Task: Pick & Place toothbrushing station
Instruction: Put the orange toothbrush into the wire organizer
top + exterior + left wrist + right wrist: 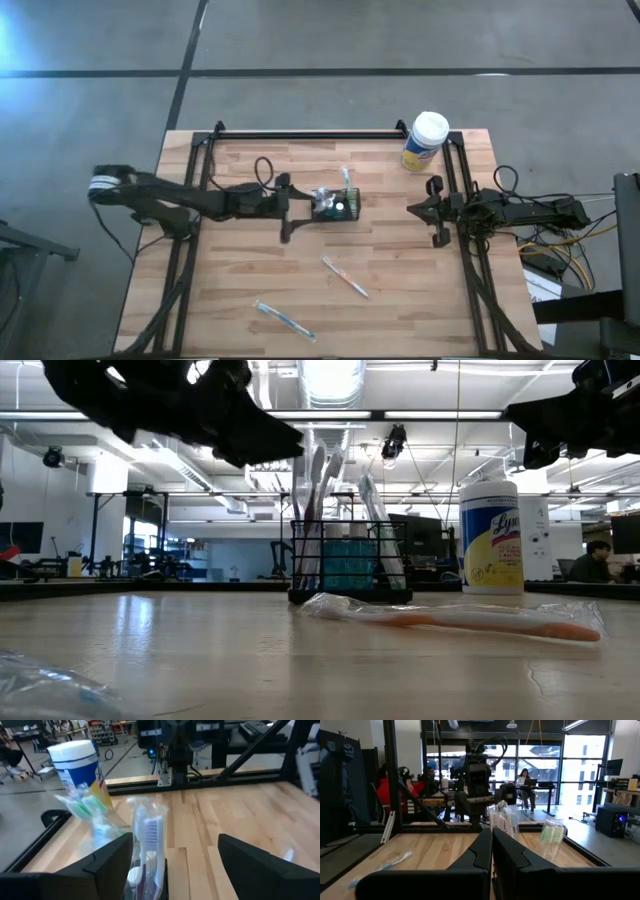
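Left gripper (300,214) hovering just beside the toothbrushing station (336,206) near mid-counter (400,300), fingers spread wide and nothing held. Judged risk: clipping the wrapped toothbrushes (150,840) standing up out of the wire mesh on the way in, tipping the light caddy or spilling them; pinching only plastic wrap instead of the rim. Also loose on the counter: an orange wrapped toothbrush (345,276) and a blue one (284,319). Right gripper (436,212) waiting at the right edge near the wipes canister (425,141), fingers pressed together.
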Controlling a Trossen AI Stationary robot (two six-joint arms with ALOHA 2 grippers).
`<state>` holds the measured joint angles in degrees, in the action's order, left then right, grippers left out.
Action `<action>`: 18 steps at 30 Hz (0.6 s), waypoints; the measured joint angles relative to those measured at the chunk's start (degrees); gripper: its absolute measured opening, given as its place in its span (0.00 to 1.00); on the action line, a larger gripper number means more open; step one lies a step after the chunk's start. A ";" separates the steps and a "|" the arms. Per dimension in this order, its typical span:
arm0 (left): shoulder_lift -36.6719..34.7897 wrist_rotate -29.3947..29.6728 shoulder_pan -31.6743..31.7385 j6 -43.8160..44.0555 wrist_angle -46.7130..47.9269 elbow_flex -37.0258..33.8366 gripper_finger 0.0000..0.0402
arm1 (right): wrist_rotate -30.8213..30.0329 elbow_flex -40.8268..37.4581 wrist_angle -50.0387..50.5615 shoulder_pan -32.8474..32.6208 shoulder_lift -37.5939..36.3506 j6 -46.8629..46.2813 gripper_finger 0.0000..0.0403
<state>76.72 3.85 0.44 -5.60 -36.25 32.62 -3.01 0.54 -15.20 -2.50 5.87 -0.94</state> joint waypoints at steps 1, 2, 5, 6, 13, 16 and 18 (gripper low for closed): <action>-2.33 -0.07 -0.04 0.34 2.51 0.00 0.74 | 0.00 0.00 0.00 0.01 0.00 -0.01 0.02; -4.86 -0.10 -0.08 0.85 5.75 0.00 0.74 | 0.02 0.00 0.02 -0.01 0.00 0.01 0.02; -12.72 -1.25 -0.08 1.26 14.06 -0.03 0.73 | 0.00 0.00 0.02 -0.01 0.20 0.01 0.02; -15.44 -1.67 -0.08 1.27 16.63 -0.04 0.73 | 0.00 0.00 0.04 0.01 0.38 0.01 0.02; -32.10 0.37 -0.15 3.34 28.44 -3.89 0.61 | 0.00 0.00 -0.02 0.01 0.65 0.03 0.02; -37.93 0.84 -0.13 5.80 26.87 -9.61 0.46 | 0.00 0.00 -0.04 0.01 0.64 0.03 0.02; -41.21 1.30 -0.13 7.57 25.22 -13.71 0.33 | 0.00 0.00 -0.04 0.01 0.65 0.03 0.02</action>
<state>35.52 5.16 0.32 1.97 -11.03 18.91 -3.01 0.54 -15.25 -2.48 6.51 -0.91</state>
